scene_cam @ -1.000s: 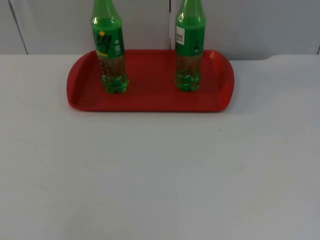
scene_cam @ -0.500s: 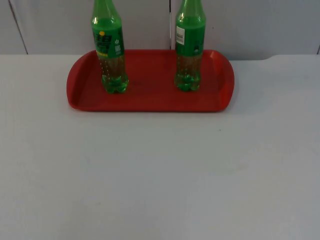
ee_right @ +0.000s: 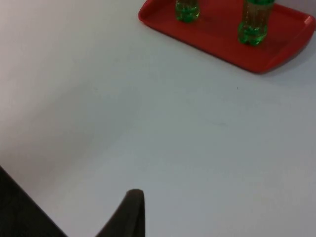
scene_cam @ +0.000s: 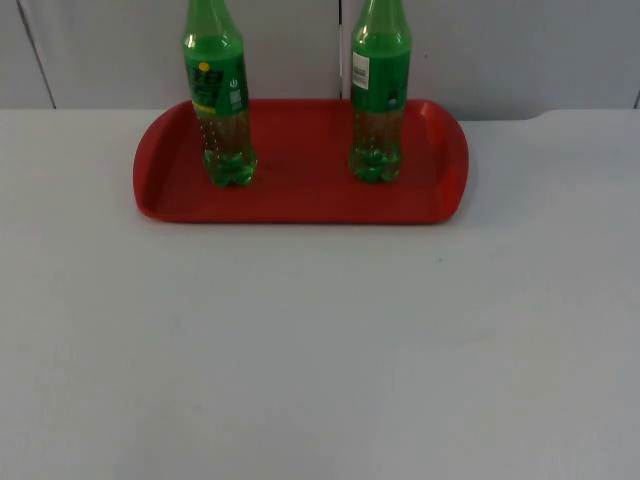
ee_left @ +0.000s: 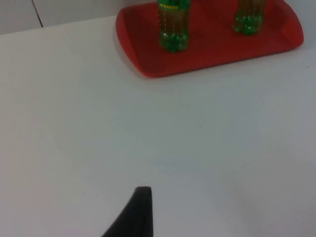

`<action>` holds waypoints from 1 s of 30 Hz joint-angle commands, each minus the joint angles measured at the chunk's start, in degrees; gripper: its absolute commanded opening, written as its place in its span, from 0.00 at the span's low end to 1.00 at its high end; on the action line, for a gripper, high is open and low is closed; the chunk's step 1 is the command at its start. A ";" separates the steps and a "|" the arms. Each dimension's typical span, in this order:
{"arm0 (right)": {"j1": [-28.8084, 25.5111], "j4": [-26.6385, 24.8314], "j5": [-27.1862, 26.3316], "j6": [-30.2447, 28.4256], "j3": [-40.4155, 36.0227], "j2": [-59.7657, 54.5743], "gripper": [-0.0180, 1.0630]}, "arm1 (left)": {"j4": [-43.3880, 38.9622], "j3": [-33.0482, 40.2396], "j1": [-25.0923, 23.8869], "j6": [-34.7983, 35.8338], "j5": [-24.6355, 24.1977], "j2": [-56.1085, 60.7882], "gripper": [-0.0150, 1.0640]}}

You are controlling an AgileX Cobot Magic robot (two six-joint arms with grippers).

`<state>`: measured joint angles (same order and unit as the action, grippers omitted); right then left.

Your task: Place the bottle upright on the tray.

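Observation:
Two green bottles stand upright on the red tray (scene_cam: 300,200) at the back of the table. One with a yellow-marked label (scene_cam: 222,110) is near the tray's left end, and the other (scene_cam: 378,100) is right of its middle. The left wrist view has the same tray (ee_left: 217,47) with both bottles (ee_left: 173,24) (ee_left: 249,15) far ahead of my left gripper (ee_left: 140,212). My right gripper (ee_right: 131,212) hangs over bare table, well short of the tray (ee_right: 217,39) and its bottles (ee_right: 187,9) (ee_right: 255,19). Neither gripper touches anything.
The white table (scene_cam: 320,350) stretches wide in front of the tray. A grey partition wall (scene_cam: 500,50) rises right behind the tray. The dark shapes in the right wrist view are my right gripper's fingers, with white table around them.

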<state>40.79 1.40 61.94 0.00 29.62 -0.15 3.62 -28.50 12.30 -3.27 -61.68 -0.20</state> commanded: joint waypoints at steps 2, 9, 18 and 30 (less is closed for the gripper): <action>-0.06 -0.03 -0.10 -0.60 -0.13 0.15 0.99 | -0.03 0.19 0.25 0.10 0.09 0.20 0.99; -0.06 -0.03 -0.10 -0.60 -0.13 0.15 0.99 | -0.03 0.19 0.25 0.10 0.09 0.20 0.99; -0.06 -0.14 -0.10 -0.59 -0.13 0.15 0.99 | 0.09 0.19 0.25 0.47 0.09 0.20 0.99; -0.06 -0.14 -0.10 -0.59 -0.13 0.15 0.99 | 0.09 0.19 0.25 0.47 0.09 0.20 0.99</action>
<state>40.79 1.40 61.94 0.00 29.62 -0.15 3.62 -28.50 12.30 -3.16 -61.68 -0.20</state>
